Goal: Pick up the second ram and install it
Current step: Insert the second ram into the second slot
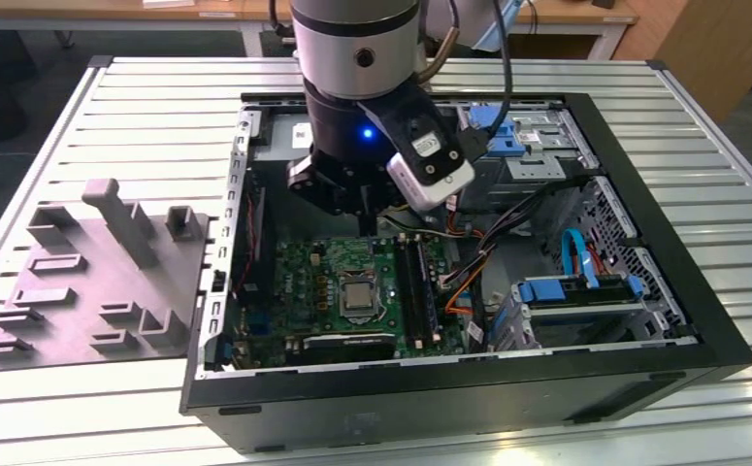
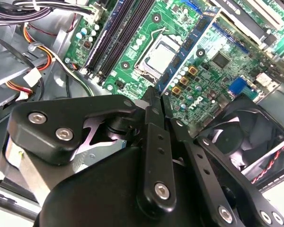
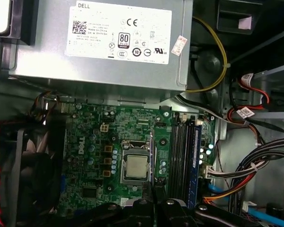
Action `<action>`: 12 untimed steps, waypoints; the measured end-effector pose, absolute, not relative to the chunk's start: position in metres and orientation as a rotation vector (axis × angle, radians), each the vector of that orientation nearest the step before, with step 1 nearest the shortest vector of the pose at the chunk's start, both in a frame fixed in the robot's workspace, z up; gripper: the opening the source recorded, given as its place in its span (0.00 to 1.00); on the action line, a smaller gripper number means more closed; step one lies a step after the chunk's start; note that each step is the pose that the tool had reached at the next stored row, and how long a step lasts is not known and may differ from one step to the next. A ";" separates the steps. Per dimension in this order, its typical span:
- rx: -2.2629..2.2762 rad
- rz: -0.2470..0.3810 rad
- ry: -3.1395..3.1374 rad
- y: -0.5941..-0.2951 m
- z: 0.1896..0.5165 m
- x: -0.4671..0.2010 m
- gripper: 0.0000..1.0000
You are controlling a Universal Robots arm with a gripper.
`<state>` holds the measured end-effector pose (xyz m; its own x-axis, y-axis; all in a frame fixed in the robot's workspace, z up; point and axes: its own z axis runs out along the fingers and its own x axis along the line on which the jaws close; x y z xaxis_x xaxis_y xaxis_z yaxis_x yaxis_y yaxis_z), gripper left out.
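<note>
Open case [image 1: 479, 374] on slatted table [image 1: 155, 87], exterior view; grey fixture [image 1: 91, 282] at 9 o'clock of the case. Arm reaches down into the case. Gripper [image 1: 367, 225] hangs over the motherboard's [image 1: 305, 282] far edge, at 12 o'clock of the CPU [image 1: 353, 294]. In the second wrist view the gripper [image 2: 156, 94] has its fingers [image 2: 154, 142] closed on the end of a blue ram, above the board near the fan [image 2: 241, 137]. In the first wrist view a blue ram [image 3: 197, 161] sits in the slot farthest from the CPU, below the power supply [image 3: 99, 66]
</note>
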<state>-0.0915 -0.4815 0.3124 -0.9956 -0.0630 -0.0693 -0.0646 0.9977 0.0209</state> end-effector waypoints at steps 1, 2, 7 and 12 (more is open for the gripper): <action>-0.098 0.036 3.071 -0.481 0.312 -0.090 0.14; -0.098 0.036 3.071 -0.482 0.312 -0.089 0.14; -0.098 0.036 3.071 -0.481 0.310 -0.078 0.14; -0.098 0.036 3.072 -0.482 0.308 -0.063 0.14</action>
<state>-0.0628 -0.4815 0.3085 -0.9956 -0.0631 -0.0687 -0.0647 0.9977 0.0210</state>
